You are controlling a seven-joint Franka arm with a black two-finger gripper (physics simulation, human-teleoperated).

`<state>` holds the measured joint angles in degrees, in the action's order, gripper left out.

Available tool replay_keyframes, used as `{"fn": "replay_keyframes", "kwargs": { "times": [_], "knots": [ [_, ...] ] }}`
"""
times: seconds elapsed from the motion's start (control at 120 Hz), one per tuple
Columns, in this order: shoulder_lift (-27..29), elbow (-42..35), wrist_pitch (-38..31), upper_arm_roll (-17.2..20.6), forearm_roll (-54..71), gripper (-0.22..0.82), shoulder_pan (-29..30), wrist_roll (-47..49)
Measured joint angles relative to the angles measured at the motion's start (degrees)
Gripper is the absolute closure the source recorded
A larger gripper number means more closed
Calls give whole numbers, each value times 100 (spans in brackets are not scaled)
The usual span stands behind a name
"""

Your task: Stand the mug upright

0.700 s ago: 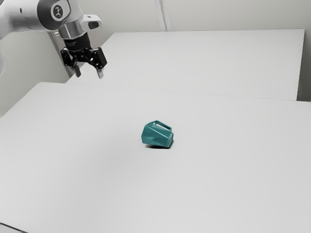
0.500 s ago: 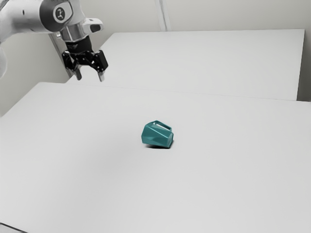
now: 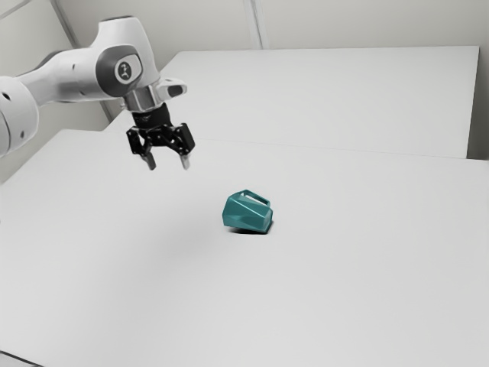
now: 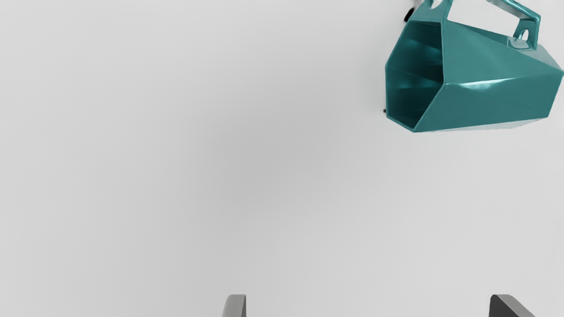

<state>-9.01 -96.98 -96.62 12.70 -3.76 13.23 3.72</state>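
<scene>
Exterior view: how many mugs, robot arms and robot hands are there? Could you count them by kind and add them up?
Mug, lying on its side: 1
Arm: 1
Hand, fingers apart: 1
Total: 3

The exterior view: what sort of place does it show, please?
Probably an indoor robot test space, simulated: a robot arm reaches over a plain white table, a teal mug lies on it, and a pale wall stands behind.
</scene>
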Motion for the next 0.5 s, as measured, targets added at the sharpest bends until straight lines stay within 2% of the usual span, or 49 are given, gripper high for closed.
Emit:
{"fn": "replay_keyframes", "kwargs": {
  "times": [0.242,0.5],
  "knots": [
    [-148,-228,-369,-314,-697,0,-1,-192],
    [-294,-675,-656,-716,-1797,0,15,-996]
  ]
}}
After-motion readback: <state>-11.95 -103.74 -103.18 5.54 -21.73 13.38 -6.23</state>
